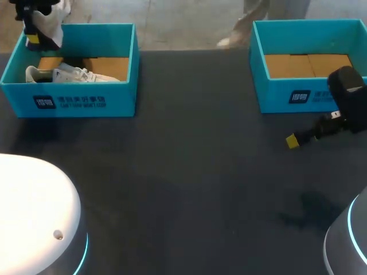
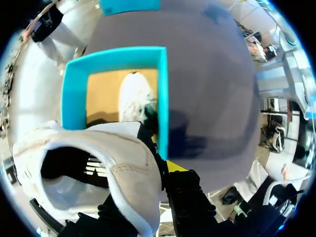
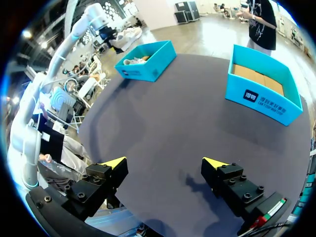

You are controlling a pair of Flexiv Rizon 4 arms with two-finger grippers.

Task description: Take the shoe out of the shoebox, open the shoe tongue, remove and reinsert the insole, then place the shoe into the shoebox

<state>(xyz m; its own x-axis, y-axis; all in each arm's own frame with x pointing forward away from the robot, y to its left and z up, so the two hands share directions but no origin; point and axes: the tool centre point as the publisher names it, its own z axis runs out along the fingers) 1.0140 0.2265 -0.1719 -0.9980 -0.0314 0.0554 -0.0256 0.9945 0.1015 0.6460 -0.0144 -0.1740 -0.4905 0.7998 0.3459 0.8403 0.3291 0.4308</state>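
My left gripper (image 1: 33, 31) hangs above the back left corner of the left blue shoebox (image 1: 74, 103), shut on the collar of a white shoe (image 1: 50, 20). In the left wrist view that shoe (image 2: 123, 168) fills the space at the gripper (image 2: 148, 173), opening towards the camera, and hides one finger. A second white shoe (image 1: 69, 74) lies on the brown floor of the box (image 2: 74, 94) below, where it shows again as a shoe (image 2: 134, 96). My right gripper (image 3: 164, 163) is open and holds nothing, high over the dark table (image 3: 173, 123) in front of the right box (image 1: 304, 94).
The right blue shoebox (image 3: 261, 94) holds only its brown cardboard floor. The left box (image 3: 148, 61) appears far across the table in the right wrist view. Dark tabletop (image 1: 189, 160) stretches between the boxes.
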